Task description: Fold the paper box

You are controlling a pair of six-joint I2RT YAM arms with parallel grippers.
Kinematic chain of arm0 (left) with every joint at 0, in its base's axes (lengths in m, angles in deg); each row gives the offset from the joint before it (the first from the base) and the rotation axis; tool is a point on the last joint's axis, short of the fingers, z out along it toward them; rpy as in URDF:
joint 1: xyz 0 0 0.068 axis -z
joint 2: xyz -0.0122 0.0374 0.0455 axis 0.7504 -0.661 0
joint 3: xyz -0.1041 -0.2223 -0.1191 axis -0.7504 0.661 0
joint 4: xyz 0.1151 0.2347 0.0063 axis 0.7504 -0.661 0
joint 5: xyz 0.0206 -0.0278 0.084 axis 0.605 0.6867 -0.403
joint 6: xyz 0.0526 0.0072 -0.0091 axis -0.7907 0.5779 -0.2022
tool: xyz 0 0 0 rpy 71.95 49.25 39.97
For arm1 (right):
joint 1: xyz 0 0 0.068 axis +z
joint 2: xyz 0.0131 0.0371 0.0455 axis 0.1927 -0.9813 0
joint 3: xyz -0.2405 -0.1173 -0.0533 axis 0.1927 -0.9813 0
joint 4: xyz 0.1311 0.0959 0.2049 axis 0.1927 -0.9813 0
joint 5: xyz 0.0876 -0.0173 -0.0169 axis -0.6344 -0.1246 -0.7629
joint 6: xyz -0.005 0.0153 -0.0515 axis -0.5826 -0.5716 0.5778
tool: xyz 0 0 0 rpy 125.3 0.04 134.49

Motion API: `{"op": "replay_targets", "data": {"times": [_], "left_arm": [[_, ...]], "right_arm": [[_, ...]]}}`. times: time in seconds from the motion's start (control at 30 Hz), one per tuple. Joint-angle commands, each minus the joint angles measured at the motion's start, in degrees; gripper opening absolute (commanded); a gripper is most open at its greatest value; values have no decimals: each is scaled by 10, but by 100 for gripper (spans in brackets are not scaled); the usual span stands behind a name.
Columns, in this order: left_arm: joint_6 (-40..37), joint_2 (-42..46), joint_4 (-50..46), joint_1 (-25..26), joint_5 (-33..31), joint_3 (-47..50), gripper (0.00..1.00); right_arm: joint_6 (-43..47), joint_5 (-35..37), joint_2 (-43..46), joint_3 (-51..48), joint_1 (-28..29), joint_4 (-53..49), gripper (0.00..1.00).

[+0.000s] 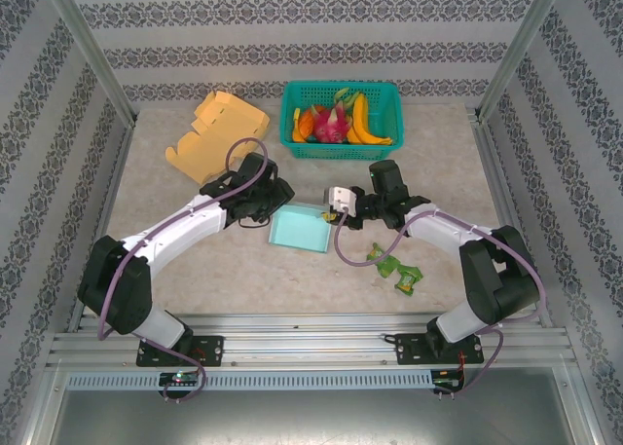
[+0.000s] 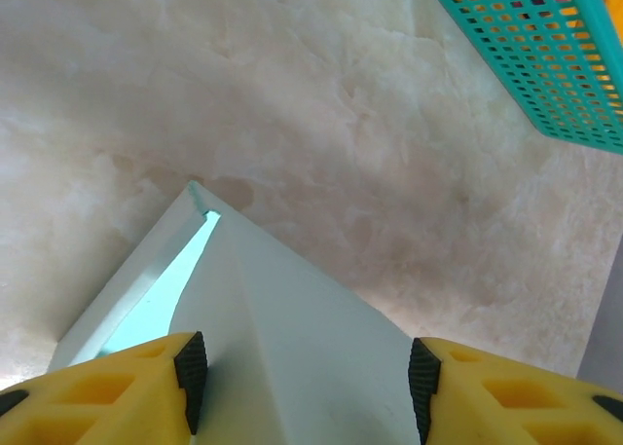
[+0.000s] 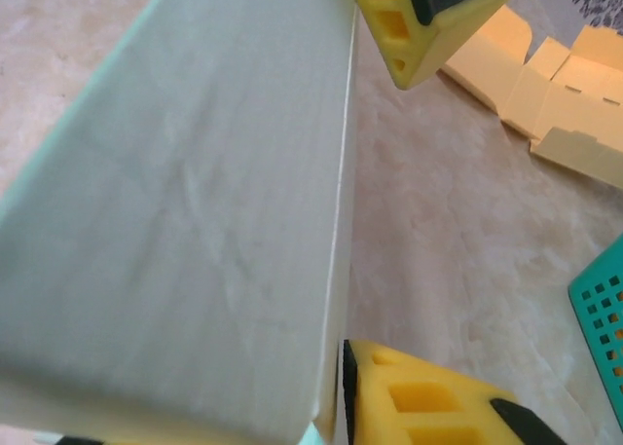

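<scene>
Straddling the paper box point(image 1: 300, 228) — left gripper point(image 2: 307, 377), hold unclear; right gripper point(image 3: 384, 211), jaws parted.

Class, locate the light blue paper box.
Top view: the light blue paper box sits mid-table between left gripper and right gripper, in front of the green basket.

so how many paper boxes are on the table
2. A teal box sits at the centre, in front of the basket. A yellow box lies flat and unfolded at the back left, beside the basket. Another sheet could be hidden under it.
</scene>
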Motion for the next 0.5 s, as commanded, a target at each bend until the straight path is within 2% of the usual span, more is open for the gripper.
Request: {"op": "replay_targets", "data": {"times": [0.0, 0.47], "left_arm": [[-13, 2, 20, 15, -15, 23, 58], [-12, 26, 47, 24, -64, 86, 56]], "right_arm": [[22, 29, -5, 3, 11, -22, 30], [58, 127, 9, 29, 19, -143, 45]]}}
